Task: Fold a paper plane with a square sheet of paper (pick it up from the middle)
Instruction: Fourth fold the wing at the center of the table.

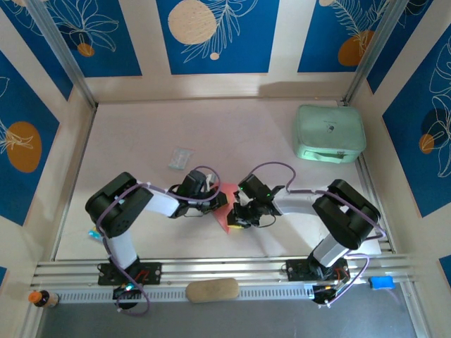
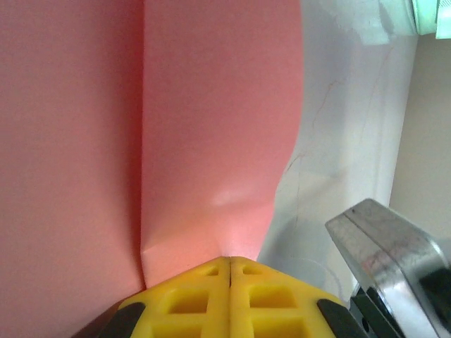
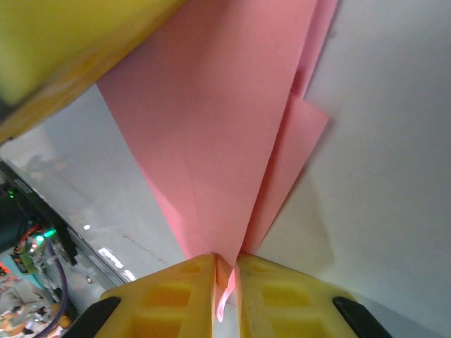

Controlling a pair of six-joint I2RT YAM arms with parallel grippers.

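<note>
Folded paper (image 3: 232,141) layers between right fingers (image 3: 176,296)

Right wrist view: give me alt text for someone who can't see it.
Two yellow fingers at the bottom edge pinch the pointed tip of a folded pink paper, which fans upward in overlapping layers over a white table. A blurred yellow shape crosses the top left corner.

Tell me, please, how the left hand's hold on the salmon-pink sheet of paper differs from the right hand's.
The left hand presses its fingers flush together on the thin salmon-pink sheet of paper; the right hand shows a slim gap, the paper's tip inside it. The left hand pinches a broad panel beside a long crease; the right hand has a narrow point of folded layers. Both have yellow fingers.
</note>
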